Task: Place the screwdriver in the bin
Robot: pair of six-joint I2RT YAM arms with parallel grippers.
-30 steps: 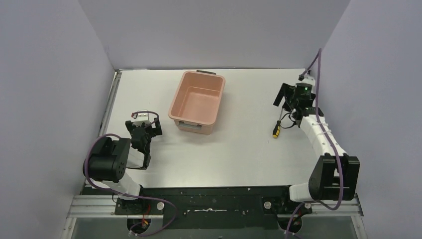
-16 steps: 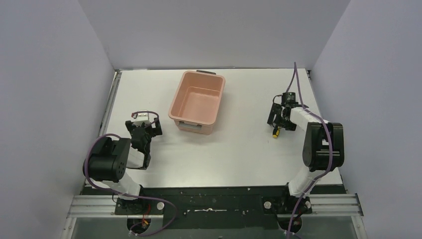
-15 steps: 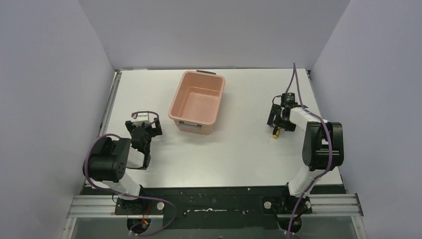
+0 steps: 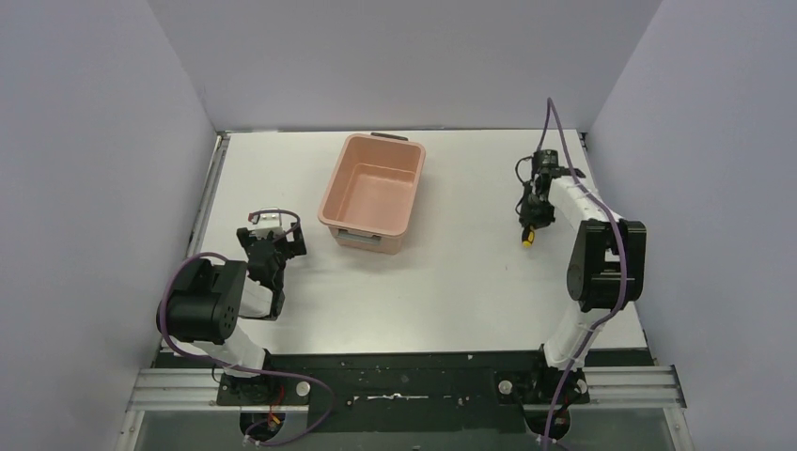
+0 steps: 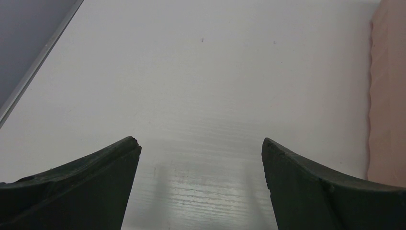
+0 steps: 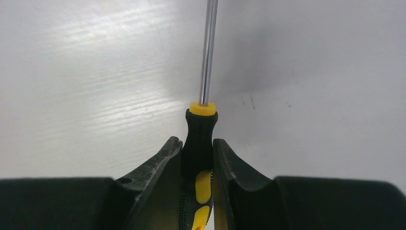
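Table, one: white top [image 4: 442, 291], closed on three sides by plain lavender walls [image 4: 94, 141], with a black and metal base rail [image 4: 404, 385] along the near edge

Arms, two, each trailing one purple cable [image 4: 553, 127]

Screwdriver [image 6: 198, 139], one: at the far right of the table, well apart from the bin. Its yellow-and-black handle is clamped between the two fingers of the right gripper [image 6: 197, 143], with the metal shaft running straight out ahead of them. The shaft tip is cut off by the top edge of the right wrist view. Whether any part touches the table cannot be told

Bin [image 4: 331, 193], one: salmon-pink, upright at the far centre of the table, with a grey handle on its near end. In the left wrist view only a strip of its side shows

Left gripper [image 5: 200, 143]: fingers spread wide over the table, near the bin's near left corner
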